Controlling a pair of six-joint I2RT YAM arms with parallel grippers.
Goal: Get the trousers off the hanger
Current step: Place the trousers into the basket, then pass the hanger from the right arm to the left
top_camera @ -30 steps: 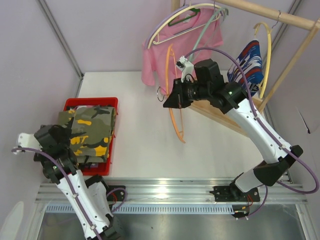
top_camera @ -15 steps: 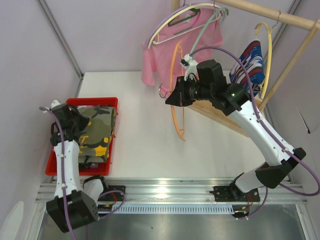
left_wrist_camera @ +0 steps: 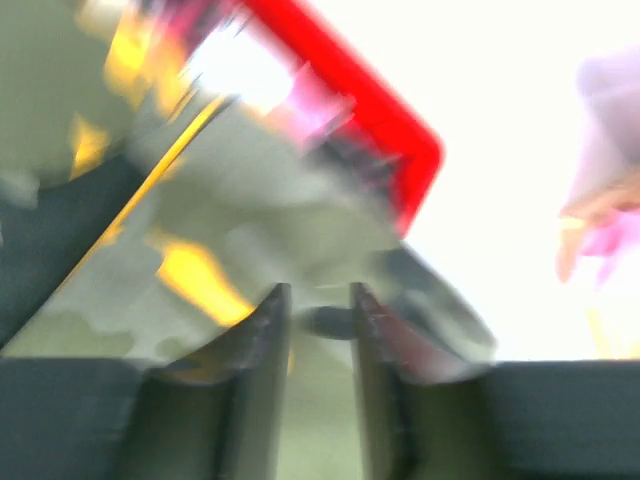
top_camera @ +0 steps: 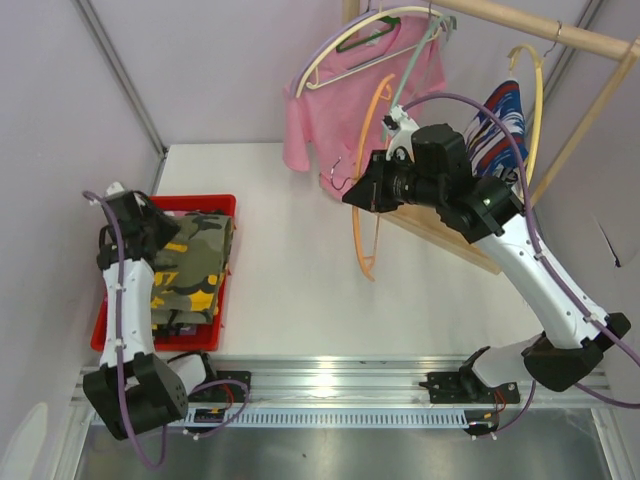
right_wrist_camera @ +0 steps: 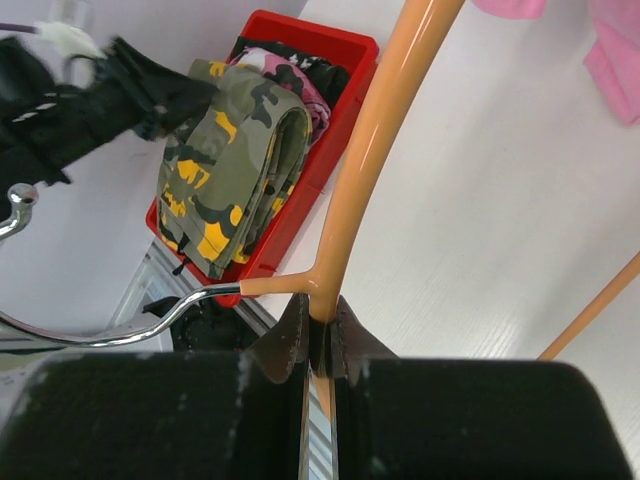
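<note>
Right pincer [right_wrist_camera: 320, 325] clamped on orange hanger [right_wrist_camera: 372, 160]; left pincer [left_wrist_camera: 315, 300] narrowly parted over yellow-olive trousers [right_wrist_camera: 245, 140]. Right wrist view shows pink-black pair [right_wrist_camera: 305, 75] beneath.

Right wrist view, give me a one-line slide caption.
Right hand shut on the orange hanger, yellow-olive camouflage trousers folded in the red bin beyond.

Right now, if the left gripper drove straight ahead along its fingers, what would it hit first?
Most likely the yellow-olive camouflage trousers folded in the red bin: the left gripper points straight at that cloth. The wrist view is blurred, so depth is unclear.
</note>
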